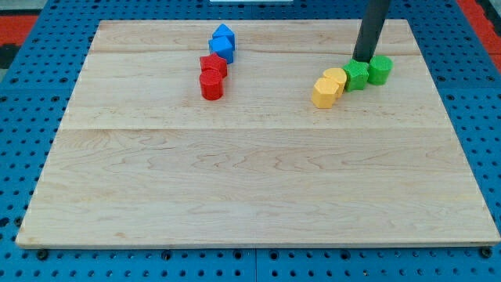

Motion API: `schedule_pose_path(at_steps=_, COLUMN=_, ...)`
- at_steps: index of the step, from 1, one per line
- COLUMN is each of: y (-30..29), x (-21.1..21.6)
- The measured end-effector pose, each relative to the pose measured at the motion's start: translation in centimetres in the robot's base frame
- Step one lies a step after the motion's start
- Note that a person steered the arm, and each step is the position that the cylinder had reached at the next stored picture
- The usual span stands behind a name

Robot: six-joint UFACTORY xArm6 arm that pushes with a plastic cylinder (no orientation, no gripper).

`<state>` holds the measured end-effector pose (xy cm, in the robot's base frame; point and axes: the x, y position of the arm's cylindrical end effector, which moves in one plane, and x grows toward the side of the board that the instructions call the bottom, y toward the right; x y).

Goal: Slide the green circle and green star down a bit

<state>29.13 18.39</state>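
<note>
- The green star (356,76) and the green circle (380,70) are sitting side by side near the view's top right of the board (250,196), the star on the view's left, the circle on the view's right, touching or nearly so.
- My tip (362,60) is resting just above the pair, at the star's upper edge and close to the gap between the two greens; it looks to be touching the star, though I cannot tell for sure.
- The tool is a plain rod with nothing to open or close; it is clamping nothing and is only leaning against the blocks from the top side.
- The relation that is mattering: both greens are lying toward the view's bottom from the tip, so a push downward seems to be set up to carry them together.
- The pair's long axis is running left to right, across the push; I judge that an off-centre push could be swinging one green away.
- Two yellow blocks (329,86) are sitting touching each other just at the star's lower left, and I judge they could be getting dragged along.
- Well apart, toward the view's top middle, two red blocks (212,76) and two blue blocks (223,42) are standing in a close column.
- The count: two green, two yellow, two red, two blue, eight blocks in all.
</note>
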Motion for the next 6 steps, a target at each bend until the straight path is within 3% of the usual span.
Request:
schedule_pose_path(at_steps=1, y=0.0, x=-1.9)
schedule_pose_path(at_steps=4, y=0.4, x=3.8)
schedule_pose_path(at_steps=6, y=0.3, x=-0.2)
